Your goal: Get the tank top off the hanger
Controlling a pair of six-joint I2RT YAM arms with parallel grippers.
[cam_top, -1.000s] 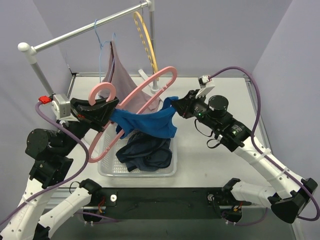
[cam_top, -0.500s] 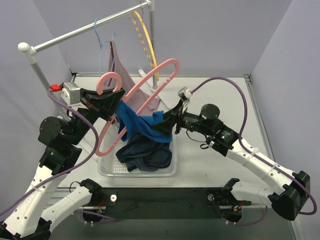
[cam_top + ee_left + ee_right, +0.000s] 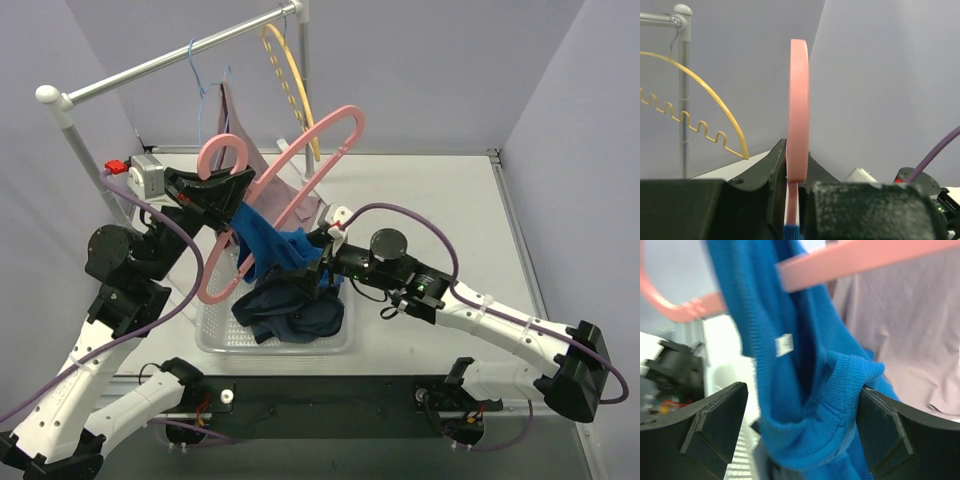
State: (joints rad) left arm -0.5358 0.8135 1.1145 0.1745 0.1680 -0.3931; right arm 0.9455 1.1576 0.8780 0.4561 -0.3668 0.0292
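The pink hanger [image 3: 300, 180] is tilted above the basket, and my left gripper [image 3: 215, 205] is shut on it just below its hook. In the left wrist view the hanger [image 3: 799, 100] stands edge-on between the fingers of that gripper [image 3: 795, 170]. The blue tank top [image 3: 268, 240] hangs from the hanger's lower bar and droops toward the basket. My right gripper [image 3: 318, 262] is at the top's right side with its jaws open. In the right wrist view a bunched fold of the tank top [image 3: 805, 390] lies between the spread fingers [image 3: 715, 420], under the hanger bar [image 3: 860, 260].
A clear plastic basket [image 3: 275, 345] under the hanger holds dark navy clothes [image 3: 290, 305]. Behind it a metal rail [image 3: 170, 60] carries a mauve garment [image 3: 232, 135] and a yellow hanger [image 3: 290, 80]. Purple cables loop off both arms.
My right gripper has opened and swung left and down to the basket; the blue top, stretched sideways before, now hangs slack. The left arm has raised the hanger a little.
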